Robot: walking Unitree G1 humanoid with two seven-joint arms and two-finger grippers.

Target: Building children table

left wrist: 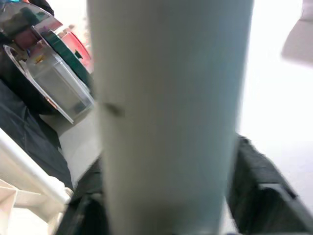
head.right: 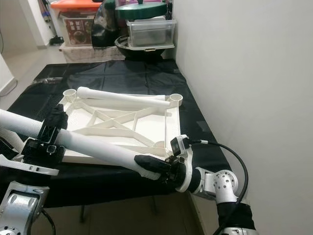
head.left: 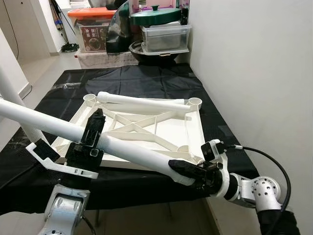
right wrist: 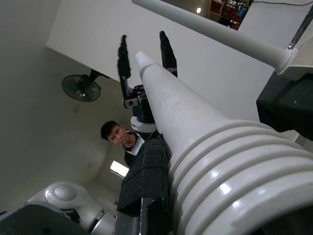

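Note:
The white children's tabletop (head.left: 146, 128) lies upside down on a black-covered table (head.left: 146, 78). Two white legs rest across its far end, between two round corner sockets (head.left: 194, 103). A third long white leg (head.left: 132, 152) slants low over the near edge. My left gripper (head.left: 96, 120) is shut around the middle of this leg. My right gripper (head.left: 182, 169) is shut on its ribbed screw end (right wrist: 230, 171), close to the near right corner socket (head.right: 160, 145). In the left wrist view the leg (left wrist: 166, 122) stands between dark fingers (left wrist: 257, 181).
A white wall (head.left: 254, 73) runs close along the table's right side. Storage boxes (head.left: 164, 36), a green-lidded pot (head.left: 155, 14) and an orange-lidded crate (head.left: 93, 29) stand beyond the far end. Another white tube (head.left: 12, 95) rises at the left. In the right wrist view a person (right wrist: 120, 137) looks on.

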